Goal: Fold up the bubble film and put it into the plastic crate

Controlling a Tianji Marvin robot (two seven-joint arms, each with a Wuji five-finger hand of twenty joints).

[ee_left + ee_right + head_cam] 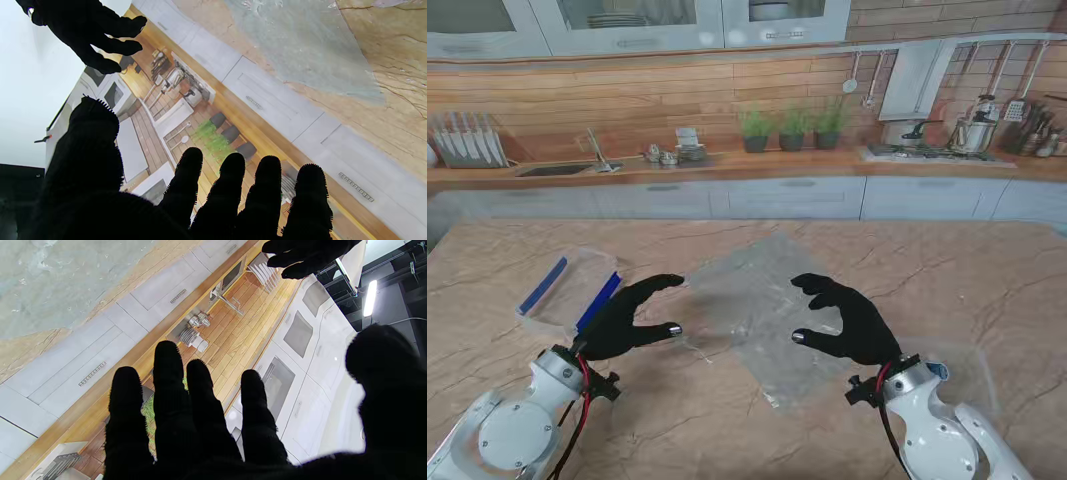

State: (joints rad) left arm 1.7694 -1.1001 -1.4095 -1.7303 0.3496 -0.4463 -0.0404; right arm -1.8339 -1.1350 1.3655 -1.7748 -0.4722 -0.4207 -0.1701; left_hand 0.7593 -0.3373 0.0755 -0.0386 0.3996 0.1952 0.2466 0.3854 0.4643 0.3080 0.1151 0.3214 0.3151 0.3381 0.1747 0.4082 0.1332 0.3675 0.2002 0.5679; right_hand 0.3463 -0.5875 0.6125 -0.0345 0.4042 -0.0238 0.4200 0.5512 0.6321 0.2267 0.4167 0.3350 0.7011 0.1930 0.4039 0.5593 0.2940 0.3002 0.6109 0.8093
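Both arms rise from the near corners of the stand's view, each ending in a black-gloved hand with palms turned toward one another. At far left a clear plastic crate (pixel 567 290) with blue handles sits on the counter (pixel 987 280), just beside the left hand (pixel 627 318), whose fingers (pixel 663 284) are spread and hold nothing. Between the two hands lies the bubble film (pixel 762 310) — flat, unfolded, a rough diamond whose long axis runs from its far corner toward me and slightly rightward. Its left edge lies close by the left thumb; whether they touch I cannot tell. The right hand (pixel 852 322) hovers over the film's right part, fingers (pixel 815 288) curled but apart — gripping nothing.
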